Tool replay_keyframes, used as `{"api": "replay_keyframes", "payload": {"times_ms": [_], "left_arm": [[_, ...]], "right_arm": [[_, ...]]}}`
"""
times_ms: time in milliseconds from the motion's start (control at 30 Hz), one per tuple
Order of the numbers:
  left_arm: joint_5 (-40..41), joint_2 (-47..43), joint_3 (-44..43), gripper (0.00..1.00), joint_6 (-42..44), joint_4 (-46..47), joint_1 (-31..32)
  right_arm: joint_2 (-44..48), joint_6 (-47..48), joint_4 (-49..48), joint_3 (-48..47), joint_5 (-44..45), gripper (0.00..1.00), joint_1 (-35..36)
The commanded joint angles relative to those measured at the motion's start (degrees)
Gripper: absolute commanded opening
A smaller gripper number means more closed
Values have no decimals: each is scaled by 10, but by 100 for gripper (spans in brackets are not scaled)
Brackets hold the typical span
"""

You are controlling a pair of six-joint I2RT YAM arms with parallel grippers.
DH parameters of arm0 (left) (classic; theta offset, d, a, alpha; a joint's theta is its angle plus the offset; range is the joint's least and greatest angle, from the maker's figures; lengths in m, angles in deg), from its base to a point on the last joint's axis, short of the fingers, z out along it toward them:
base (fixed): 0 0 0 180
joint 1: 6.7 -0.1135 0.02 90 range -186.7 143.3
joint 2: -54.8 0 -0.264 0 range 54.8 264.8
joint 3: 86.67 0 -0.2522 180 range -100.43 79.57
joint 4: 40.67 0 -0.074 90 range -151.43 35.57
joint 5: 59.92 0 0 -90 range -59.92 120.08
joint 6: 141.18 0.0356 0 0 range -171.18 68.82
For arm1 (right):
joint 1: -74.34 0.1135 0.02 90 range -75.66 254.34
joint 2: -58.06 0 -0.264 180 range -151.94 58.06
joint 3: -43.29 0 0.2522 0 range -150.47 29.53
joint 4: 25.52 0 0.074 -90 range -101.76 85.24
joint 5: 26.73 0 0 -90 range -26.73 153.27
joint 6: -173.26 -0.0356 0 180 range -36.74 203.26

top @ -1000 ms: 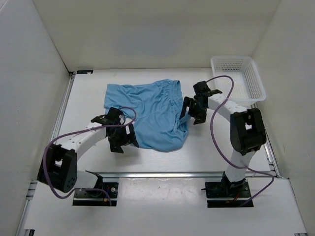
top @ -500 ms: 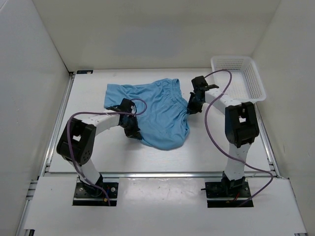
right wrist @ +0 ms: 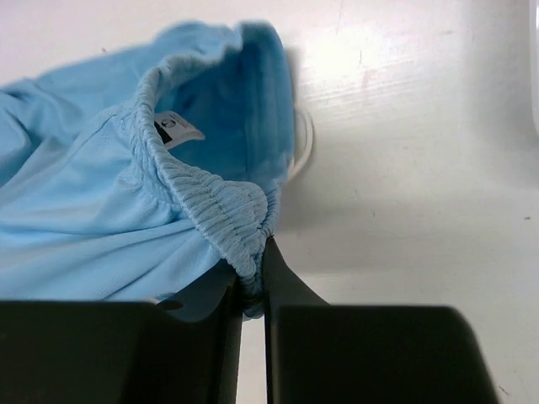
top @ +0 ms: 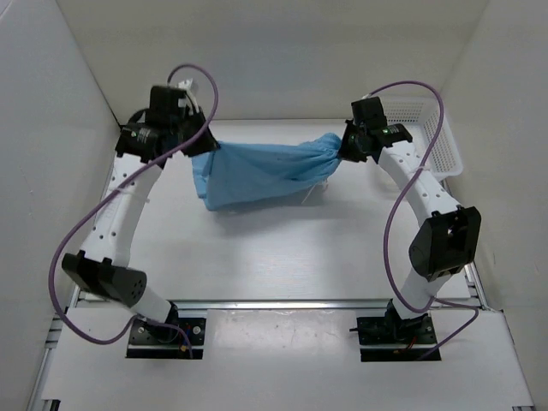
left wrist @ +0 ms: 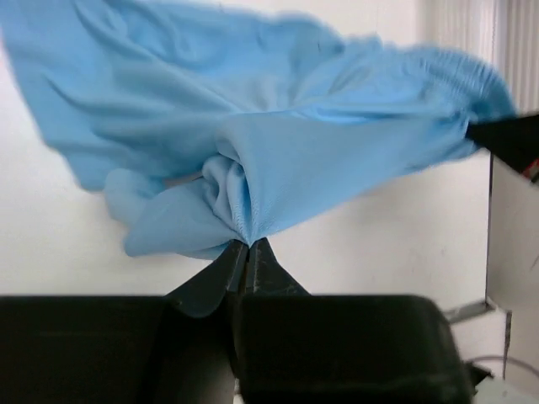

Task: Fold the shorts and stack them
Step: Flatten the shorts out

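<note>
Hanging stretched left of the basket [top: 447, 145], the shorts [top: 265, 171] run side to side over the worktop [top: 282, 248] — left tool [top: 204, 142] pinched shut on the far end, right tool [top: 344, 147] clamping the waistband [right wrist: 221, 206] nearer the basket, so you'd fold across that line.

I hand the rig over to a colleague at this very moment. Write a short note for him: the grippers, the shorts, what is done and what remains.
The left gripper is shut on the shorts, pinching bunched fabric at one end.
The right gripper is shut on the shorts at the elastic waistband.
The shorts hang stretched between both grippers, above the far part of the table; the white basket stands far right.
Done: both grasps, lift.
Left: fold, set down, stack.
</note>
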Motion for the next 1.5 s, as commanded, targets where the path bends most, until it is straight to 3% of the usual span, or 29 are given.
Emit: {"api": "replay_keyframes", "payload": {"times_ms": [0, 33, 67, 167, 233, 267, 300, 400, 433, 500, 567, 667, 700, 767, 800, 900, 1067, 1100, 1267, 1333, 1367, 1400, 1467], "left_arm": [[28, 116, -106, 52, 63, -95, -41], [37, 143, -134, 80, 63, -105, -52], [38, 168, -187, 93, 63, -138, -63], [30, 217, -227, 100, 56, -174, -79], [39, 162, -179, 100, 49, -142, -79], [39, 138, -110, 100, 42, -125, -72], [39, 114, -71, 84, 35, -110, -72], [32, 22, 100, 19, 13, -48, -72], [26, 4, 138, 10, 6, -38, -72], [-9, -31, 236, 10, -12, 3, -72], [-16, -37, 280, 10, -25, 25, -67], [-22, 8, 313, 31, -38, 52, -67], [-30, 24, 318, 41, -38, 61, -72], [-30, 78, 301, 73, -32, 85, -72], [-18, 98, 289, 80, -27, 85, -72], [21, 159, 220, 83, -8, 85, -78], [70, 247, 156, 66, -8, 80, -84], [77, 252, 156, 59, -8, 80, -84], [83, 303, 114, 46, -9, 69, -94], [83, 314, 103, 33, -3, 60, -94], [83, 320, 103, 19, -2, 55, -94], [83, 320, 95, 10, -2, 49, -94], [83, 309, 89, 10, 3, 38, -100]], "right_arm": [[-26, 14, 9, -38, 25, 0, -3], [-39, 14, 9, -46, 20, 0, -3], [-66, 14, 9, -64, 15, 0, -3], [-118, 14, 29, -95, 0, 0, -3], [-132, 14, 34, -95, -9, 0, -8], [-137, 8, 34, -95, -15, 0, -8], [-137, 8, 34, -81, -15, 0, -8], [-132, 8, 29, -67, -28, 0, -8], [-126, 8, 29, -59, -28, 0, -8], [-120, 8, 29, -59, -28, 0, -8], [-109, 8, 29, -54, -28, 0, -8], [-103, 8, 29, -43, -33, 0, -8], [-97, 8, 29, -37, -33, 0, -8], [-97, 8, 23, -30, -38, 0, -8], [-91, 14, 23, -24, -45, 0, -8], [-77, 14, 23, -12, -45, 0, -8], [-64, 19, 23, 1, -45, 0, -8], [-64, 19, 23, 1, -45, 0, -8], [-58, 24, 23, 6, -45, 0, -13], [-58, 24, 23, 6, -45, 0, -13], [-58, 24, 23, 6, -45, 0, -13], [-53, 24, 23, 11, -45, 0, -13], [-53, 24, 23, 11, -45, 0, -18]]}}
